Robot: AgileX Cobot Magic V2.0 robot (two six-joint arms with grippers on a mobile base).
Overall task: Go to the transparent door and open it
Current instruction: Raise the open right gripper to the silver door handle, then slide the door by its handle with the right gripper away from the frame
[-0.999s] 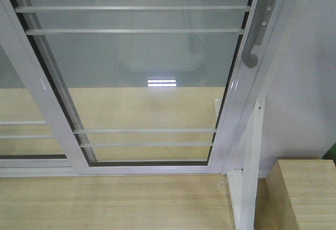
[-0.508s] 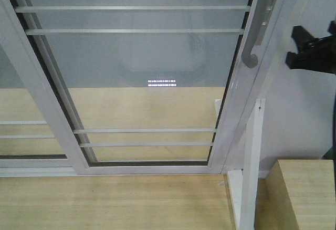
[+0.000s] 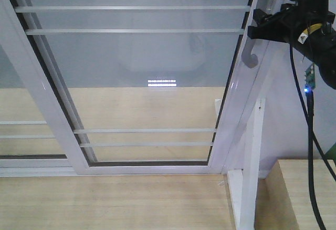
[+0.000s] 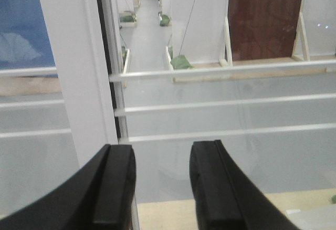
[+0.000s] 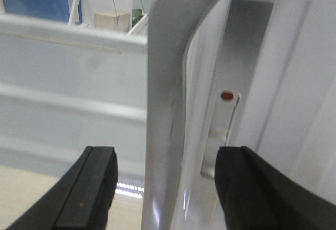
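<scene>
The transparent door [image 3: 142, 77] fills the front view: clear glass in a white frame with thin white bars. Its grey curved pull handle [image 3: 253, 46] runs down the right stile. My right gripper [image 3: 260, 28] has come in from the upper right, right at the handle. In the right wrist view the handle [image 5: 165, 114] stands between the two open fingers [image 5: 92, 188], which are apart from it on both sides. My left gripper [image 4: 160, 183] is open and empty, facing the glass and a white stile [image 4: 79, 67].
A second barred glass panel [image 3: 21, 125] overlaps at the left. A white post [image 3: 251, 161] and a pale wooden box [image 3: 302, 193] stand at the lower right. Wood floor [image 3: 110, 204] lies below the door. A black cable [image 3: 310, 151] hangs from the right arm.
My right arm has entered the front view from the right and moved down and left to the handle. The door has not moved.
</scene>
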